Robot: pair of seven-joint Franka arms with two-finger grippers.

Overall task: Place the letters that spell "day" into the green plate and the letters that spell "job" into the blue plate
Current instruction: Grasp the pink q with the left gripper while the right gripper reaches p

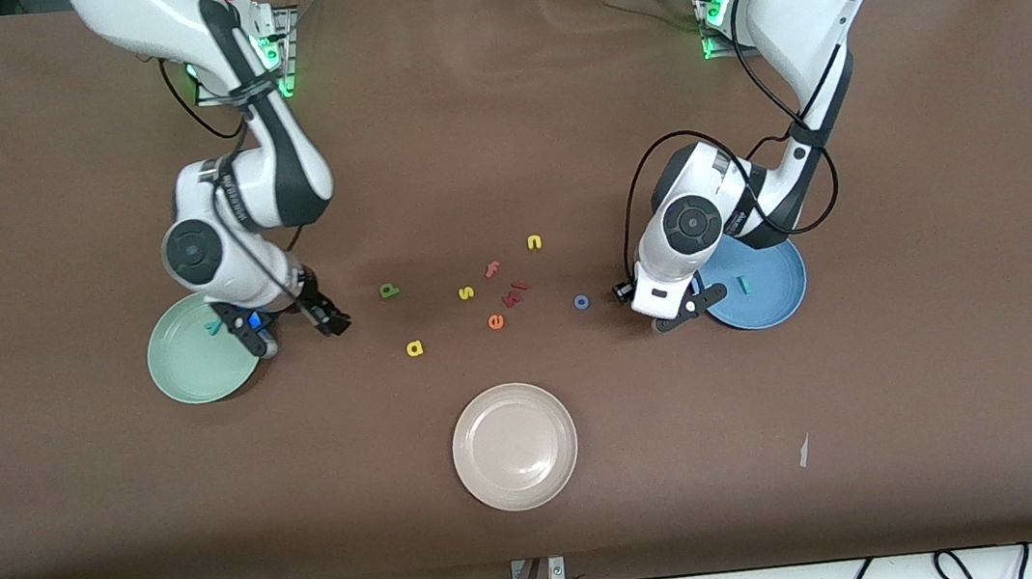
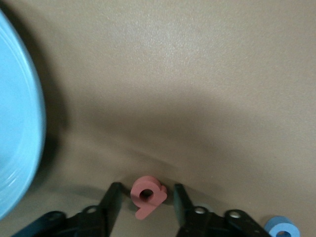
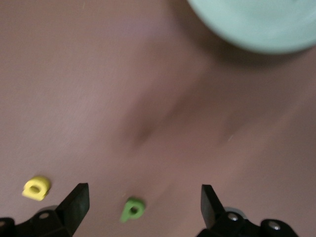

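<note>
The reddish-pink "b" (image 2: 148, 196) lies on the table between the fingers of my left gripper (image 2: 145, 188), which stands open with a small gap on each side; in the front view that gripper (image 1: 685, 307) hides it, beside the blue plate (image 1: 770, 304). A teal "j" (image 1: 742, 284) lies in that plate. The blue "o" (image 1: 582, 301) sits close by. My right gripper (image 1: 301, 335) is open and empty over the table beside the green plate (image 1: 191, 375), which holds the teal "y" (image 1: 214, 326). The green "d" (image 1: 389, 290) and yellow "a" (image 1: 414, 348) lie on the table.
Mid-table lie a yellow "s" (image 1: 466, 292), pink "f" (image 1: 492, 269), yellow "n" (image 1: 534, 243), orange "e" (image 1: 495, 322) and small red pieces (image 1: 513, 295). A beige plate (image 1: 514, 445) sits nearer the front camera. A white scrap (image 1: 804, 451) lies toward the left arm's end.
</note>
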